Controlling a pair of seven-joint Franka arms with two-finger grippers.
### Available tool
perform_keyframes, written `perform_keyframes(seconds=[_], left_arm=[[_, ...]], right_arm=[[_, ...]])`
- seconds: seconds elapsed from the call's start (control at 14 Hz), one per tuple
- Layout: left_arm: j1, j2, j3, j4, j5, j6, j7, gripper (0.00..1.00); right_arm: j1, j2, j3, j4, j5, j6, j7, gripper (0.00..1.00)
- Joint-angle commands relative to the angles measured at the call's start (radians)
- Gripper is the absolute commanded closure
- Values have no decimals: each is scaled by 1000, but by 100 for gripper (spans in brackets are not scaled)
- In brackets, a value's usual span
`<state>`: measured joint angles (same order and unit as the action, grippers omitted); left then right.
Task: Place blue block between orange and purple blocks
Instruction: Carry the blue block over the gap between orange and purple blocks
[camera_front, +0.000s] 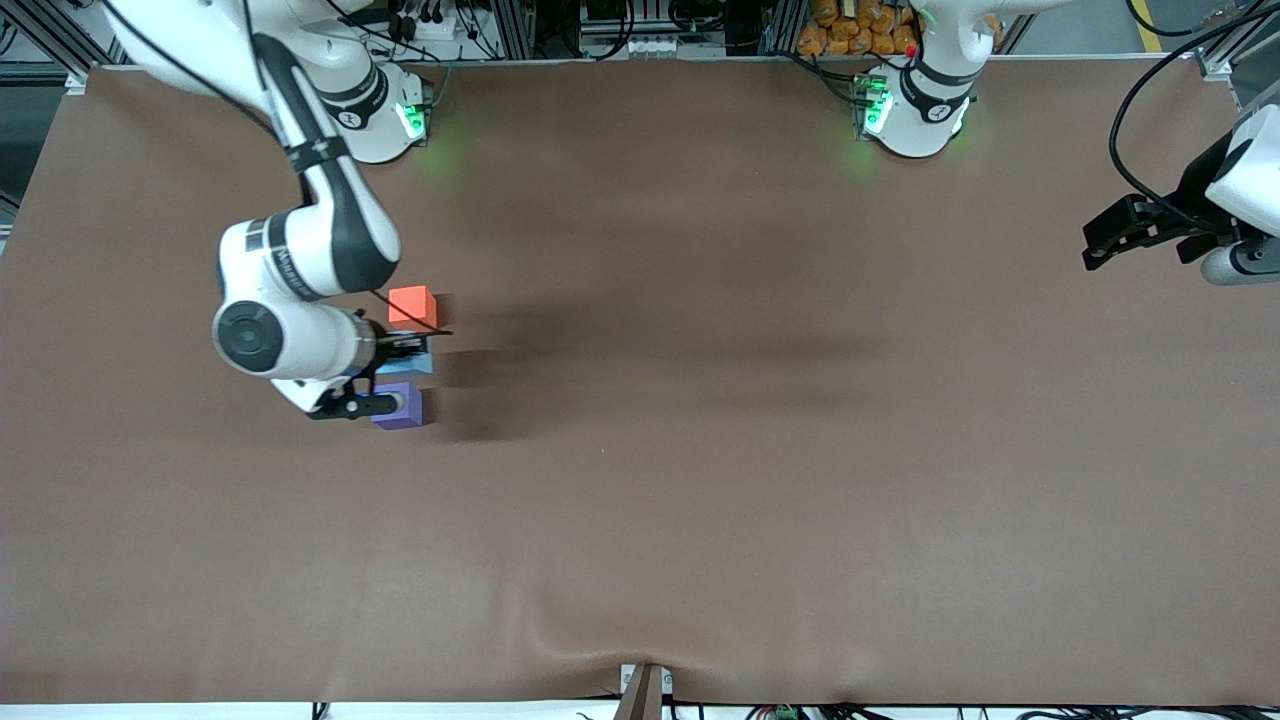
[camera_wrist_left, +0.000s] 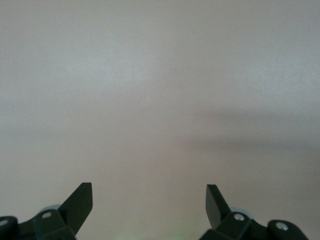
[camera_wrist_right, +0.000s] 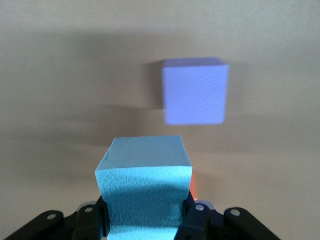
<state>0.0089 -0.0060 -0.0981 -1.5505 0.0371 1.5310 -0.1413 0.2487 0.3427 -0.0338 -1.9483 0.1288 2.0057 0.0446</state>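
Observation:
My right gripper is shut on the light blue block, which it holds in the gap between the orange block and the purple block. In the right wrist view the blue block is pinched at its sides by my right gripper. The purple block stands apart from it on the brown table, and a sliver of the orange block shows at its edge. My left gripper waits open over the left arm's end of the table; between the jaws of this left gripper there is nothing.
The brown table cover has a wrinkle near its front edge. The right arm's wrist and forearm hang over the three blocks and hide part of the blue and purple ones. Both arm bases stand along the table's back edge.

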Motion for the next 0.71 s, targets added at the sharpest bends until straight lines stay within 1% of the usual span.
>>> perform_keyframes(seconds=[0.0,0.29,0.64], left_arm=[[-4,-14,9,-10,-22,-11,19,0],[2,-14,9,-5,-26,-9,20,0],[2,-29,12,-5,-26,-11,20,0]], right_arm=[[-11,-73,22,-155,-8,120,-43,74],[-25,-91,22,-176,-8,117,-42,74],[-34,-80,20,-190,-8,123,-22,74]])
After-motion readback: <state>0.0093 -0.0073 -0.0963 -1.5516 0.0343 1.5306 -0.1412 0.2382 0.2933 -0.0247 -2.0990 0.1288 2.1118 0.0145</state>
